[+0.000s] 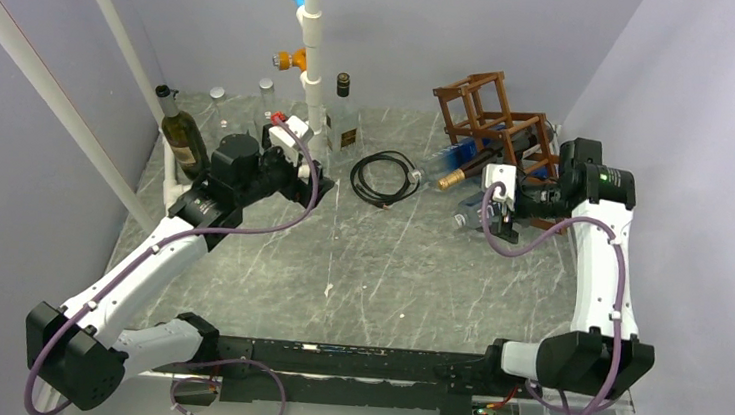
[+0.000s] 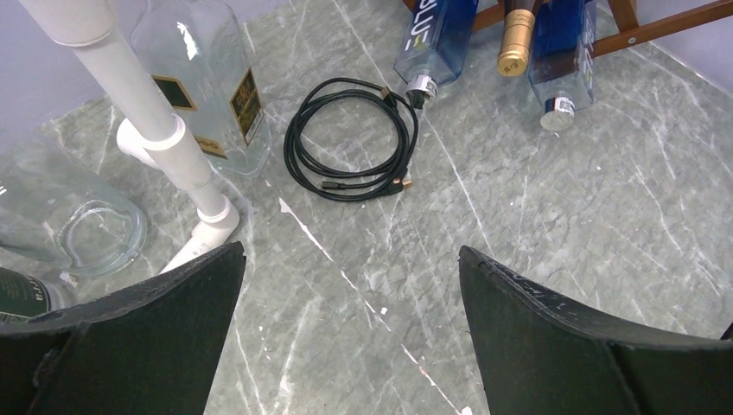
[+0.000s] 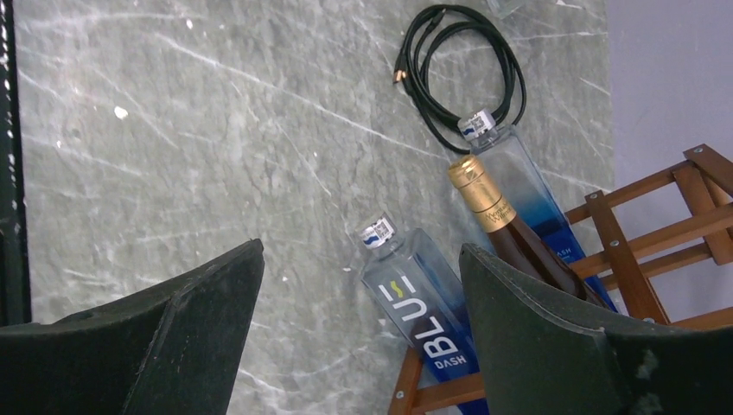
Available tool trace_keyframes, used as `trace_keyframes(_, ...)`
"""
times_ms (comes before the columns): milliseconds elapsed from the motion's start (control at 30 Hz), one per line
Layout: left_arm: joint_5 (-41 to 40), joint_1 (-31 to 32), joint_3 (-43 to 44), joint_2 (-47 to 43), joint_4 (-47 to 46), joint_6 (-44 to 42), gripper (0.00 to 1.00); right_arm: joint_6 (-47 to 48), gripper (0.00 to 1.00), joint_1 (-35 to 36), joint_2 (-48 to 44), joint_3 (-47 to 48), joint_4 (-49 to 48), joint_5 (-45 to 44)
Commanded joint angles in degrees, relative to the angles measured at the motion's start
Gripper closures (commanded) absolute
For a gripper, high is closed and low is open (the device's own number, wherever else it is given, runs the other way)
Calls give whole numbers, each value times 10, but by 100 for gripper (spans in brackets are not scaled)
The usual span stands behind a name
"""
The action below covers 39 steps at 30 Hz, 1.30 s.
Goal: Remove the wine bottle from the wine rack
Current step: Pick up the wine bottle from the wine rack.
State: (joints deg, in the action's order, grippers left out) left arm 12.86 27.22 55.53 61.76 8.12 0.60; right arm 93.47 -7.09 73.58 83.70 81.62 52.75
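The reddish-brown wine rack (image 1: 482,112) stands at the back right. A dark wine bottle (image 1: 451,178) with a gold foil neck lies in it, neck pointing out to the left. From the right wrist the wine bottle (image 3: 488,203) runs behind my right finger, over the wine rack (image 3: 640,233). My right gripper (image 1: 503,222) hangs open just in front of the rack, its jaws wide well above a blue bottle (image 3: 423,311) without touching it. My left gripper (image 2: 350,251) is open and empty, over bare table at the back left, and the wine bottle (image 2: 516,39) lies off to the right of it.
Another blue bottle (image 3: 527,186) lies in the rack beside the wine bottle. A coiled black cable (image 1: 384,177) lies mid-table. A clear square bottle (image 1: 342,115), a white pipe stand (image 1: 312,52), a dark green bottle (image 1: 181,136) and glass jars (image 1: 217,99) crowd the back left.
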Motion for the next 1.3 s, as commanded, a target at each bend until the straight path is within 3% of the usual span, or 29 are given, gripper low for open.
trace_keyframes(0,23,-3,3,-1,-20,17,0,108,13,-1,24,27,22,-26)
trace_keyframes(500,23,-11,5,7,-16,17,0,66,10,43,47,4,-113,-170)
trace_keyframes(1267,19,-23,8,16,-10,11,0,75,10,126,147,30,-210,-327)
